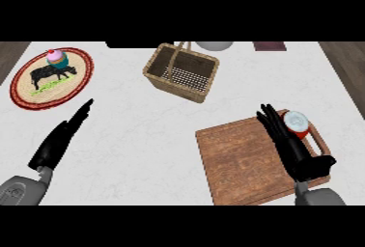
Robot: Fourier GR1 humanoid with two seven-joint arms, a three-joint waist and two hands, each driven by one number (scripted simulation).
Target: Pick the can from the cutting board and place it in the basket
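The can (296, 122) is standing upright near the far right corner of the wooden cutting board (242, 164). Seen from almost straight above, it is showing a round, pale silvery top ringed by a red wall, with a strip of that red side visible along its lower edge. It is sitting close to the board's right rim (the rim there has a handle cut-out, and the can is just at its far end).

The right hand (288, 144) is lying over the board with its black fingers stretched out straight toward the far edge, and its fingertips are reaching up just beside the can on the can's left. The fingers are not curling round the can; whether they are brushing its side cannot be told from this angle. The hand is holding nothing.

The left hand (63, 137) is resting at the left over the bare white counter (143, 140), fingers straight and close together, holding nothing.

The woven basket (181, 72) is standing well apart from the can, toward the far middle of the counter, upright, its mesh bottom showing from above. At the far left a round patterned plate (51, 78) is carrying a small colourful cupcake (57, 59).
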